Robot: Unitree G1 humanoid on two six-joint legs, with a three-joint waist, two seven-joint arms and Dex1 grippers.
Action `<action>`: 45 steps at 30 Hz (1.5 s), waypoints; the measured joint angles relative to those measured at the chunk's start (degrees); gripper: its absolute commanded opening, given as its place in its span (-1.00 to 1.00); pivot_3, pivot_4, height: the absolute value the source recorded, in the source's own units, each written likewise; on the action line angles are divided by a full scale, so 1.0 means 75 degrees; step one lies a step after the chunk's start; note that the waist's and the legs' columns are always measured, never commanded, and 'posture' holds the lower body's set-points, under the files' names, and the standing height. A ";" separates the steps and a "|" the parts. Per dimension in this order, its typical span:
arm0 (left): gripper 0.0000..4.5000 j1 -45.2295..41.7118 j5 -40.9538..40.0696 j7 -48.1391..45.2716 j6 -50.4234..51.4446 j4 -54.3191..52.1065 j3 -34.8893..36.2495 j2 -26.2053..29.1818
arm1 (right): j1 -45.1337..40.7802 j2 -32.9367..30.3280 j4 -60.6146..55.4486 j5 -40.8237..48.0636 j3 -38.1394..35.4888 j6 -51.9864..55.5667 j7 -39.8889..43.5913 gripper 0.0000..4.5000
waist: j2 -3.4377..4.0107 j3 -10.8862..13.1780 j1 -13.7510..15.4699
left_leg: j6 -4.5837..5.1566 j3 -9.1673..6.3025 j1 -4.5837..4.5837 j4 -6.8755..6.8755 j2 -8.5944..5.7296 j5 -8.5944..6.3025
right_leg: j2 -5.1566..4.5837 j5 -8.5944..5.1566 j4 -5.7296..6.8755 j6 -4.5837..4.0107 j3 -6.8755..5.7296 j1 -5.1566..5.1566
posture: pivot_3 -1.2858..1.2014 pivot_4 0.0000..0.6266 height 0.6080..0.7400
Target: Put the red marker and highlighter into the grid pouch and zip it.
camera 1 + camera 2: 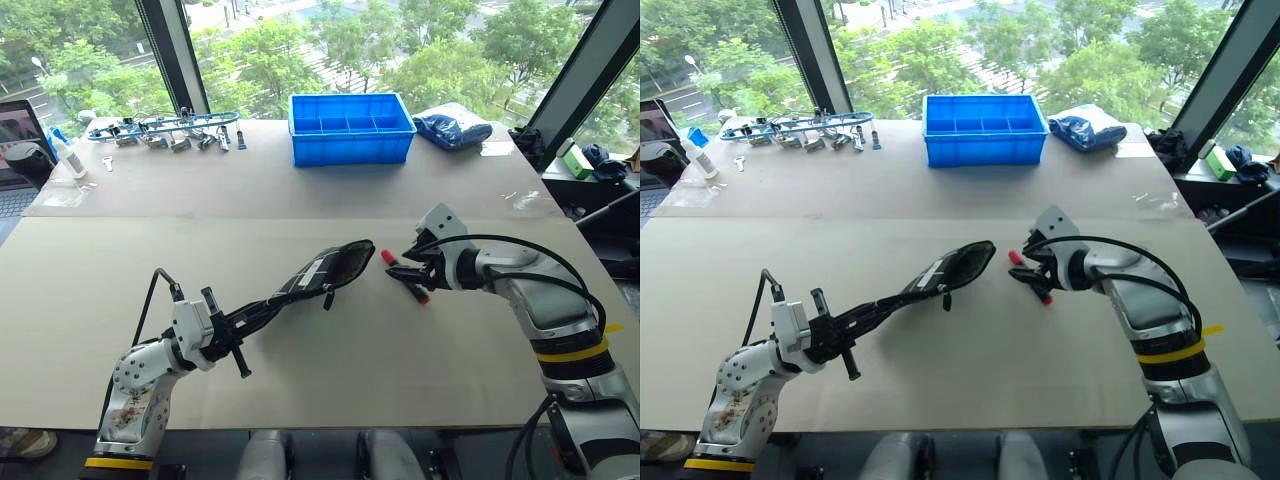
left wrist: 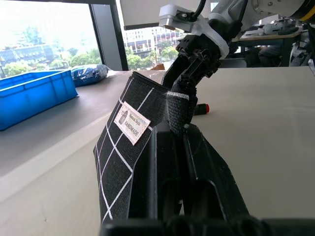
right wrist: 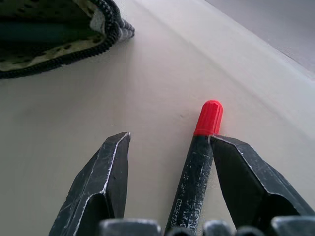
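Note:
The grid pouch (image 1: 335, 268) is held up at a slant over the table, its open mouth (image 3: 59, 29) facing my right gripper. My left gripper (image 1: 262, 310) is shut on the pouch's lower end, and its white label (image 2: 131, 123) shows beside the fingers (image 2: 194, 147). The red marker (image 1: 388, 258) lies flat on the table just right of the pouch mouth. My right gripper (image 3: 170, 137) is open and is still above the marker, coming down to its dark barrel (image 3: 194, 172). The highlighter is hidden from view.
A blue plastic bin (image 1: 350, 130) stands at the back centre with a dark blue bag (image 1: 452, 130) to its right. Tools (image 1: 165, 130) lie at the back left, near a small bottle (image 1: 68, 160) and a laptop (image 1: 15, 150).

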 measured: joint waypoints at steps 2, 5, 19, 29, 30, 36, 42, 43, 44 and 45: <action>-1.00 -0.0022 0.0000 0.0017 0.0001 -0.0004 -0.0003 -0.0001 | 0.0114 -0.0084 0.0009 -0.0188 0.0144 -0.0110 -0.0149 0.28 | 0.0000 0.0000 0.0001 | 0.0000 0.0000 -0.0001 -0.0001 0.0002 0.0000 | 0.0005 -0.0001 0.0000 -0.0001 -0.0003 0.0001 | 0.03 -0.52 1.00; -1.00 -0.0022 0.0001 0.0056 0.0002 -0.0012 -0.0007 -0.0001 | 0.0302 -0.0109 0.0170 -0.0401 0.0376 -0.0314 -0.0248 0.28 | 0.0000 0.0000 -0.0006 | 0.0000 0.0007 -0.0001 0.0000 0.0001 0.0000 | 0.0006 -0.0001 0.0001 -0.0001 0.0000 -0.0001 | 0.03 -0.52 1.00; -1.00 -0.0021 0.0002 0.0147 0.0009 -0.0111 -0.0012 0.0000 | 0.0484 0.0106 0.0835 -0.0678 0.0543 -0.1084 -0.0467 -0.21 | -0.0002 -0.0001 -0.0021 | 0.0000 0.0011 0.0012 0.0000 0.0005 0.0000 | 0.0012 -0.0001 0.0001 -0.0001 0.0000 0.0012 | 0.03 -0.52 1.00; -1.00 -0.0021 0.0002 0.0173 0.0022 -0.0166 -0.0013 0.0003 | 0.0636 0.0063 0.0992 -0.0680 0.0422 -0.1616 -0.0306 -0.78 | -0.0007 -0.0004 0.0008 | 0.0000 0.0008 0.0009 0.0002 0.0003 0.0000 | 0.0009 -0.0001 0.0000 0.0000 -0.0001 0.0014 | 0.03 -0.52 1.00; -1.00 -0.0021 0.0001 0.0173 0.0023 -0.0174 -0.0013 0.0003 | 0.0652 0.0049 0.1010 -0.0688 0.0416 -0.1718 -0.0310 -0.78 | -0.0007 -0.0004 0.0009 | 0.0000 0.0008 0.0007 0.0002 0.0003 0.0000 | 0.0009 0.0000 -0.0001 0.0000 -0.0002 0.0012 | 0.03 -0.52 1.00; -1.00 -0.0055 -0.0002 0.0161 0.0043 -0.0179 -0.0024 0.0020 | 0.0161 -0.0718 0.1704 -0.1202 0.0101 -0.4063 -0.0375 -0.78 | 0.0009 0.0006 0.0005 | 0.0000 0.0022 -0.0001 0.0001 -0.0004 0.0001 | 0.0006 -0.0001 -0.0001 0.0007 0.0004 -0.0001 | 0.03 -0.52 1.00; -1.00 -0.0158 -0.0003 0.0123 0.0051 -0.0176 -0.0045 0.0029 | -0.0353 -0.1844 0.1587 -0.1617 -0.0090 -0.7347 0.0689 -0.78 | 0.0009 0.0006 -0.0020 | 0.0001 0.0036 0.0004 -0.0005 0.0009 0.0000 | 0.0019 -0.0003 -0.0013 0.0003 0.0002 0.0005 | 0.03 -0.52 1.00; -1.00 -0.0170 -0.0003 0.0117 0.0051 -0.0176 -0.0045 0.0029 | -0.0353 -0.1931 0.1587 -0.1771 0.0026 -0.7802 0.0745 -0.78 | 0.0008 0.0006 -0.0031 | 0.0001 0.0039 0.0005 -0.0005 0.0009 0.0000 | 0.0018 -0.0002 -0.0012 0.0004 0.0003 0.0006 | 0.03 -0.52 1.00; -1.00 -0.0187 -0.0003 0.0107 0.0052 -0.0173 -0.0045 0.0029 | -0.0386 -0.2001 0.1696 -0.2176 0.0237 -0.8678 0.0771 -0.78 | 0.0008 0.0006 -0.0044 | 0.0001 0.0041 0.0006 -0.0003 0.0008 0.0000 | 0.0016 -0.0002 -0.0010 0.0004 0.0004 0.0007 | 0.03 -0.52 1.00; -1.00 -0.0199 -0.0004 0.0101 0.0052 -0.0173 -0.0045 0.0030 | -0.0396 -0.2023 0.1771 -0.2362 0.0350 -0.9076 0.0780 -0.78 | 0.0008 0.0006 -0.0057 | 0.0000 0.0046 0.0007 -0.0003 0.0007 0.0001 | 0.0014 -0.0002 -0.0010 0.0004 0.0005 0.0006 | 0.03 -0.52 1.00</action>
